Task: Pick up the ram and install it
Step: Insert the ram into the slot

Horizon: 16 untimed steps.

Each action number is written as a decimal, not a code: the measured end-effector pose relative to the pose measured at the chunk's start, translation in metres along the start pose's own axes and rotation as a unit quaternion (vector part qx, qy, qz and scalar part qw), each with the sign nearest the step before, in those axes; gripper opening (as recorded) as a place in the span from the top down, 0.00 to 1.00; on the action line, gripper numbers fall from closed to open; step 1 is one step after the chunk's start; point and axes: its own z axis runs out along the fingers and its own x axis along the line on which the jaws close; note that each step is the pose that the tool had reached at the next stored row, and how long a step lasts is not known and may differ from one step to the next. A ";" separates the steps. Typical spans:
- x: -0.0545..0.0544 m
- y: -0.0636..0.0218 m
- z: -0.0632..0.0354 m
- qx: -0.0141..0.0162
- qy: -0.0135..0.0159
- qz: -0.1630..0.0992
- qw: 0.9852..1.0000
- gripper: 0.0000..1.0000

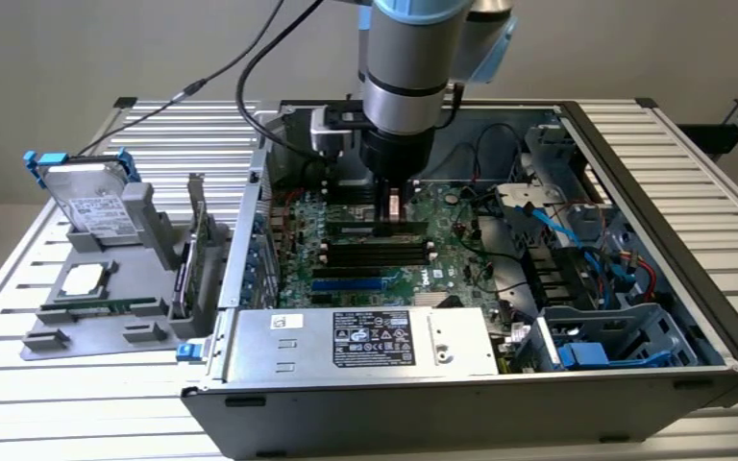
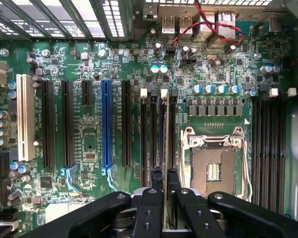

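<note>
The black pincer clamps the thin green ram stick edge-on. Both hang mid-frame in the exterior view, inside the open metal computer case, above its green motherboard.

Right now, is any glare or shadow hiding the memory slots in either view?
Exterior view: even light, no glare; the arm shades the memory slots slightly, yet they are readable. Wrist view: the vent grille is washed out white by backlight, but the motherboard is evenly lit; the black claw, shut on the ram, reads dark.
</note>
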 end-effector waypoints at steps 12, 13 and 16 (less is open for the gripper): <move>0.001 -0.0030 0.0104 -0.002 0.012 -0.001 1.000 0.85; 0.001 -0.0031 0.0106 -0.003 0.016 -0.001 1.000 0.85; 0.001 -0.0033 0.0109 -0.003 0.029 -0.001 1.000 0.85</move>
